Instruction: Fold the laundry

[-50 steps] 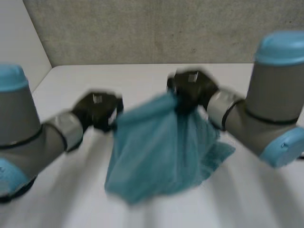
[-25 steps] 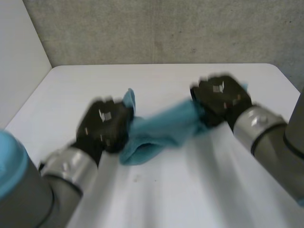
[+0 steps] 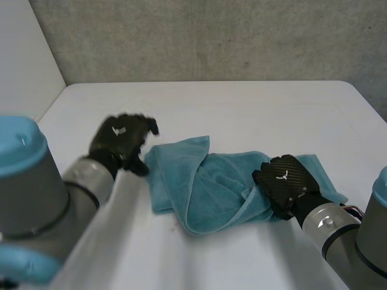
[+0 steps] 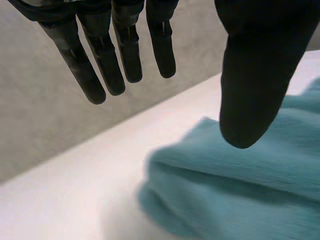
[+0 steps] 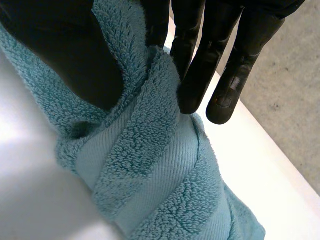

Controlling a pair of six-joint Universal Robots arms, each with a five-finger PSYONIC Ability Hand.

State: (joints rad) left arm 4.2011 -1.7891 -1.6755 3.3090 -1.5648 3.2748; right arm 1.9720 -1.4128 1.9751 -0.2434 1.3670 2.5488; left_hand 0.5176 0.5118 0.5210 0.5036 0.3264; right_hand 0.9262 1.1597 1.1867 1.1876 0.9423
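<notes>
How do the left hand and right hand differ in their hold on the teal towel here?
The left hand is open, fingers straight, holding nothing; the right hand pinches a fold of the towel between thumb and fingers. The left hand hangs beside one end of the towel; the right hand rests on the other end. Both are black.

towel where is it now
In the head view the teal towel lies crumpled on the table between the hands: open left hand beside its left edge, right hand pinching a fold near its right end.
</notes>
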